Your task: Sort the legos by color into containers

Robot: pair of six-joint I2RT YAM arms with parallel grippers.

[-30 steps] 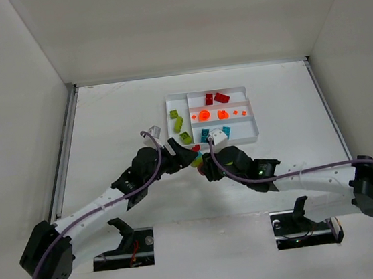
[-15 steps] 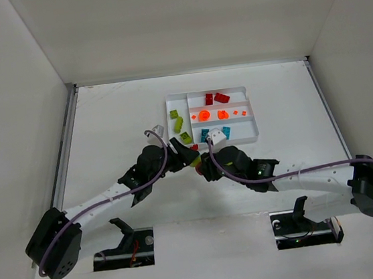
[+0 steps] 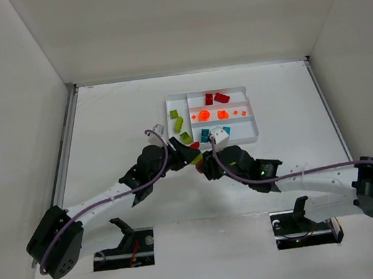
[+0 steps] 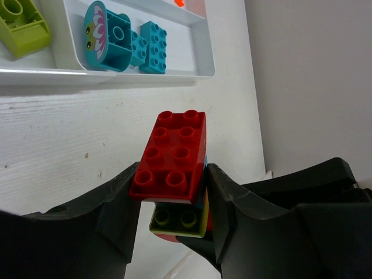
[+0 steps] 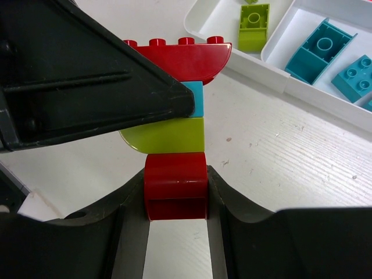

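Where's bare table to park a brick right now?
Free: bare table left of the tray, and right of it. Crowded: the tray's near edge, where left gripper and right gripper both clamp one brick stack.

A white surface [image 3: 116, 114] lay under soft, even light. A white back wall [image 3: 180, 26] rose from its far edge, a left wall [image 3: 10, 132] and a right wall [image 3: 368, 78] from its sides. A grey rail [image 3: 65, 140] lined its left edge.
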